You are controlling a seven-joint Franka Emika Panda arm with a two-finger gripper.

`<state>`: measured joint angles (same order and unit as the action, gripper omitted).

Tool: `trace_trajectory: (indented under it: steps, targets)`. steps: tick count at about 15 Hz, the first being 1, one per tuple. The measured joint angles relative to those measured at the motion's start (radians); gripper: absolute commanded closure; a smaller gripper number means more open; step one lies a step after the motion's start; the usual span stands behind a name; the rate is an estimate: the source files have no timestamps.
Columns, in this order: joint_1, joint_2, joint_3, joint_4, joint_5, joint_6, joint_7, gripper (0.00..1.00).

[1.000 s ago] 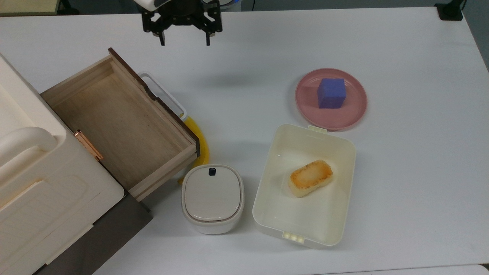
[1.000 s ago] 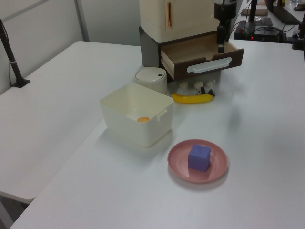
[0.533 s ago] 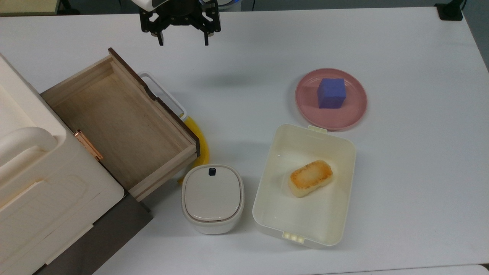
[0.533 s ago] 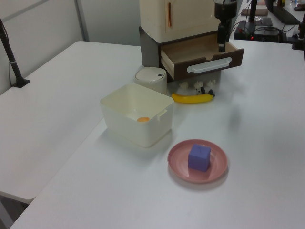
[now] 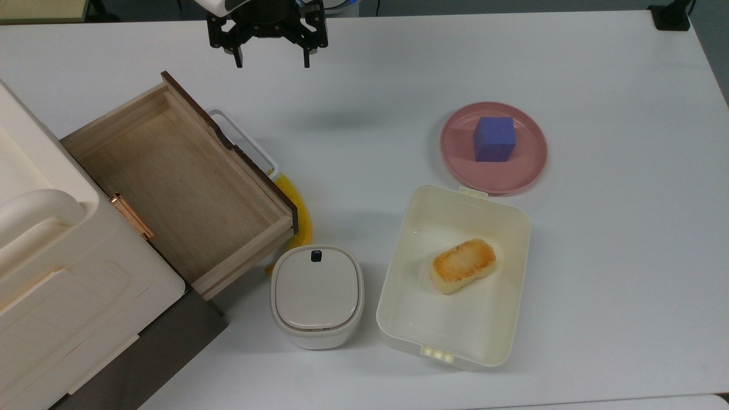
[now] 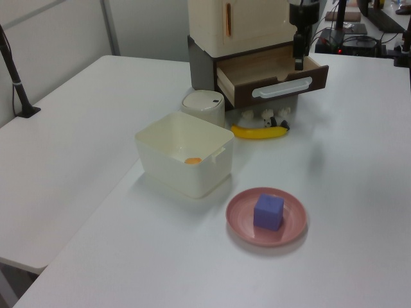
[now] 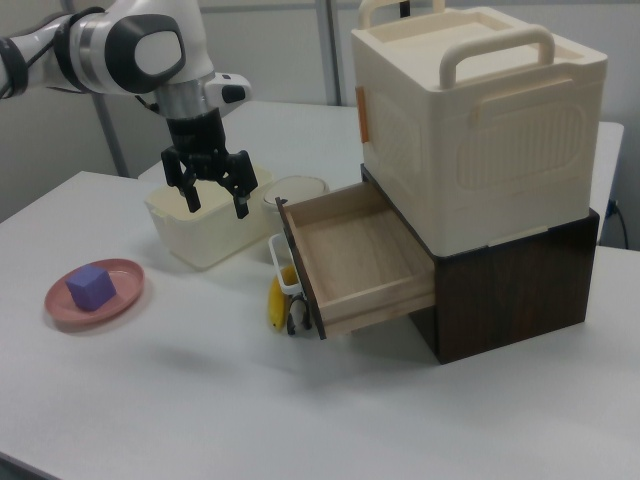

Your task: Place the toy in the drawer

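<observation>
Your tool hung spread and empty at the top view's upper centre; the panda figurine stood beside the banana under the drawer; light, rigid, pinch its body

The robot's arm is built of rounded glossy white shells with dark grey bands and a grey disc at the joints. Below the last white shell sits a black cylindrical wrist. The black tool has an angular, open-framed body and two thin dark fingers with black tips.
</observation>
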<state>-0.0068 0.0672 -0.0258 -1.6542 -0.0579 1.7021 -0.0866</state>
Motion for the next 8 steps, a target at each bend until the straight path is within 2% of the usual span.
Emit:
trace_trajectory:
  steps: [8]
  targets:
    - [-0.005,0.001,0.005,0.001,0.0,0.0,0.0,0.0]
